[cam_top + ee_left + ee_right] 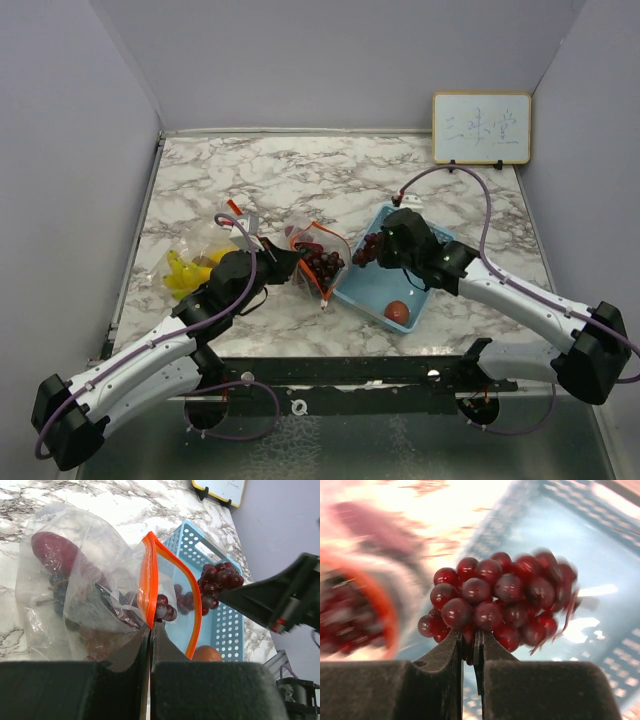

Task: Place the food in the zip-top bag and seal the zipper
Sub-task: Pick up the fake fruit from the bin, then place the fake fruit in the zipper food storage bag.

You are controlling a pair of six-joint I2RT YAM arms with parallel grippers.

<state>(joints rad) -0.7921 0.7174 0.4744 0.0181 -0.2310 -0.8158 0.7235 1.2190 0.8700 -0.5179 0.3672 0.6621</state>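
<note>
A clear zip-top bag [310,255] with an orange zipper [149,580] lies mid-table, mouth open towards the basket. Inside it show a magenta oblong piece [55,552] and dark purple grapes [325,265]. My left gripper [151,625] is shut on the bag's orange rim and holds it up. My right gripper [471,637] is shut on another cluster of dark red-purple grapes [495,600], held above the basket's left end next to the bag mouth [367,250]. A small red round fruit [397,312] lies in the basket. Yellow bananas [185,273] lie left of the bag.
A light blue perforated plastic basket [375,290] stands right of the bag. A small whiteboard with a yellow frame [481,128] leans at the back right. Grey walls enclose the marble table [300,170] on three sides.
</note>
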